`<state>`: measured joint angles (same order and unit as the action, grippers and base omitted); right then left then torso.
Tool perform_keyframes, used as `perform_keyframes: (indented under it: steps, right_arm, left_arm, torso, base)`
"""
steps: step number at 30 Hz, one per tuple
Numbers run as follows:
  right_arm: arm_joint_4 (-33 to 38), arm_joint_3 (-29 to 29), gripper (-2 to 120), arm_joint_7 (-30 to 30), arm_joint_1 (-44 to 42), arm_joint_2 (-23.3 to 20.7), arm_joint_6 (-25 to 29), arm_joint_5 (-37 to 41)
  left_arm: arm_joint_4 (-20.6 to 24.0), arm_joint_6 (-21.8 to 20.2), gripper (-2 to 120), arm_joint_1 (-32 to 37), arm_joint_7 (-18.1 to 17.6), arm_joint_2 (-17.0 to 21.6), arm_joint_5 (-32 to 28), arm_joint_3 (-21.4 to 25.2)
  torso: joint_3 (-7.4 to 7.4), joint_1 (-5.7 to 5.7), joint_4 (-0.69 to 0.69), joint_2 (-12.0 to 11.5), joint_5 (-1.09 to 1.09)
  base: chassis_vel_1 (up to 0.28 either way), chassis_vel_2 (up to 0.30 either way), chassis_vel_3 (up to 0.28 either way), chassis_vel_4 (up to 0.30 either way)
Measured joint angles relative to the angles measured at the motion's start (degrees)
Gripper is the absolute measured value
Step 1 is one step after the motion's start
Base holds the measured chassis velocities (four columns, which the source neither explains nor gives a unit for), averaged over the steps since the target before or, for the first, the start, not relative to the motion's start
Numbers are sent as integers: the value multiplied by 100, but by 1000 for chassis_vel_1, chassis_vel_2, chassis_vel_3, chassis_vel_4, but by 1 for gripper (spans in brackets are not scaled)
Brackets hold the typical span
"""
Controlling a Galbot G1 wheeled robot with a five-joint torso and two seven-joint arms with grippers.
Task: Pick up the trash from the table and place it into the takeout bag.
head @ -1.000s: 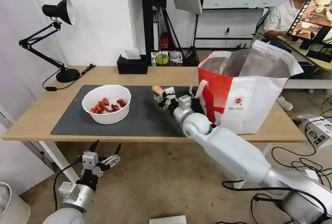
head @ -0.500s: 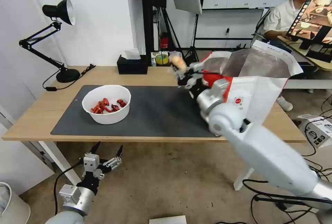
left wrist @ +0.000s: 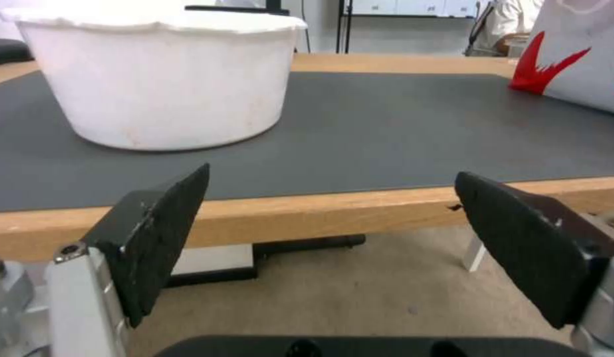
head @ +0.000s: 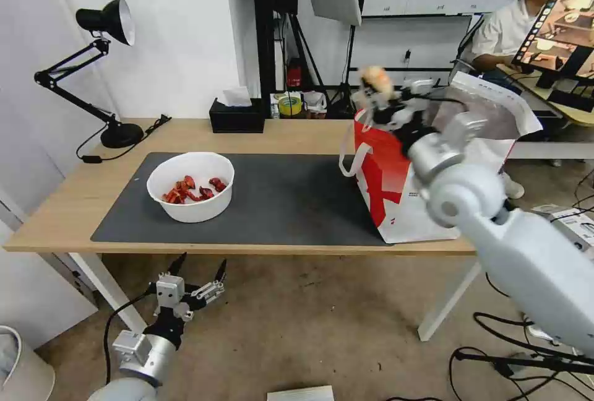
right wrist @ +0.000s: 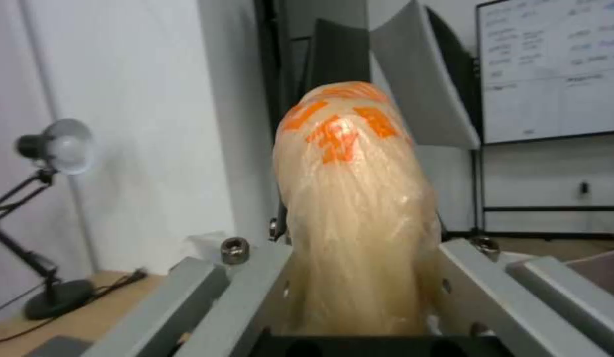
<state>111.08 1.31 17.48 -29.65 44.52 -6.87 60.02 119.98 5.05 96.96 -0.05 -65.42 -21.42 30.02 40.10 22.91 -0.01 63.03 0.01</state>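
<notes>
On the worktop point(head: 74, 203), the white bowl point(head: 190, 185) sits left, black tissue box point(head: 236, 117) far. The right pincer point(head: 378, 93), clamped on the tan wrapped ball point(head: 375, 79), has risen rightward over the takeout bag point(head: 433, 172). The left pincer point(head: 197, 272) hangs spread, empty, below the near edge.

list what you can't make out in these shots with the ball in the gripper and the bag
- Inside of the takeout bag: head view, hidden by its own wall and the right arm.
- Right gripper fingertips: right wrist view, covered by the wrapped ball; blurred in head view.
- Bowl contents: left wrist view, hidden by its wall.
- Left gripper, open below the table edge: its arm is cut off.
</notes>
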Motion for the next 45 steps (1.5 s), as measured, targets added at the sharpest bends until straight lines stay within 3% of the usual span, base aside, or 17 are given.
perform_keyframes:
  steps: [5,14,25,27,29,31,38,45]
  right_arm:
    - [-212,538,7,20,-236,-339,-16,120]
    - [-344,836,7,-18,-532,-465,-119,93]
    - [-445,850,49,-136,-541,-416,-212,-13]
    - [-447,849,49,-136,-541,-416,-213,-14]
    - [-474,842,64,-140,-545,-417,-216,-20]
    - [-475,842,68,-140,-550,-417,-217,-21]
    - [-461,832,96,-140,-604,-417,-218,-26]
    - [-295,713,100,-151,-565,-375,-219,-27]
  left_arm:
    - [1,-5,100,-96,-2,24,-6,-102]
    - [-4,-10,100,-142,-2,68,-11,-158]
    - [-16,-31,100,-162,-2,87,-82,-189]
    - [-18,-32,100,-164,-2,87,-82,-192]
    - [-28,-37,100,-200,-1,92,-82,-234]
    - [-36,-41,100,-214,-1,92,-82,-245]
    - [-52,-45,100,-231,-1,98,-82,-263]
    - [-37,-48,100,-222,-2,103,-80,-251]
  torso:
    - [0,0,0,0,1]
    - [0,0,0,0,0]
    - [0,0,1,0,-1]
    - [0,0,1,0,-1]
    - [0,0,1,0,-1]
    - [0,0,1,0,-1]
    - [0,0,1,0,-1]
    - [0,0,1,0,-1]
  base:
    - [0,0,0,0]
    - [0,0,0,0]
    - [0,0,0,0]
    - [0,0,0,0]
    - [0,0,0,0]
    - [0,0,0,0]
    - [0,0,0,0]
    - [0,0,0,0]
